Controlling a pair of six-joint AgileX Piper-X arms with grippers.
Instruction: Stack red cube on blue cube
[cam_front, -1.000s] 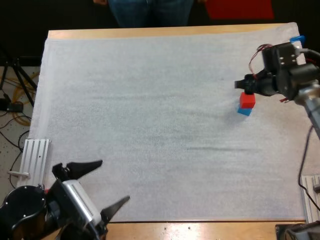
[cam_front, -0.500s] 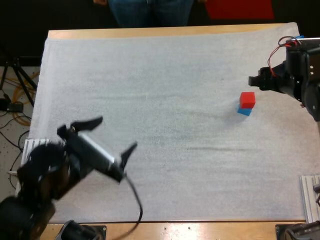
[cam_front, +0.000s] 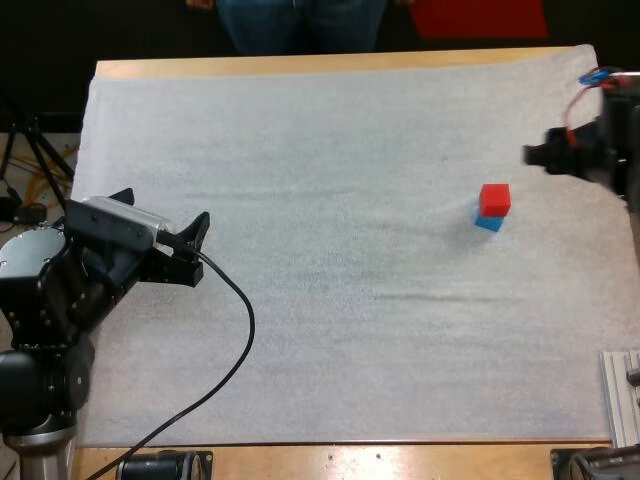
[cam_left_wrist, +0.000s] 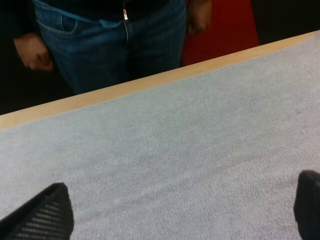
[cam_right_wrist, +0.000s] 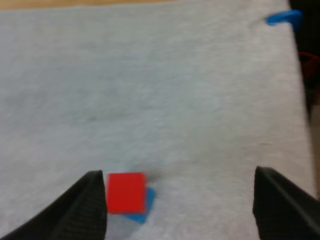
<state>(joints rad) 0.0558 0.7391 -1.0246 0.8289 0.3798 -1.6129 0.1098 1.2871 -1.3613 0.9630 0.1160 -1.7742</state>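
High view, small red cube (cam_front: 494, 199) atop small blue cube (cam_front: 489, 224) near the right edge of the white mat (cam_front: 330, 150), wooden table (cam_front: 300, 64), person's legs (cam_front: 300, 25) beyond its far edge, left wrist view, left gripper (cam_left_wrist: 182, 200) released over bare mat, right wrist view, right gripper (cam_right_wrist: 179, 175) released, cubes beside one finger.

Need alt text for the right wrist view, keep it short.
A red cube sits stacked on a blue cube on the white mat, with the blue one peeking out from beneath. The right gripper, open wide, hangs over the mat, clear of both cubes.
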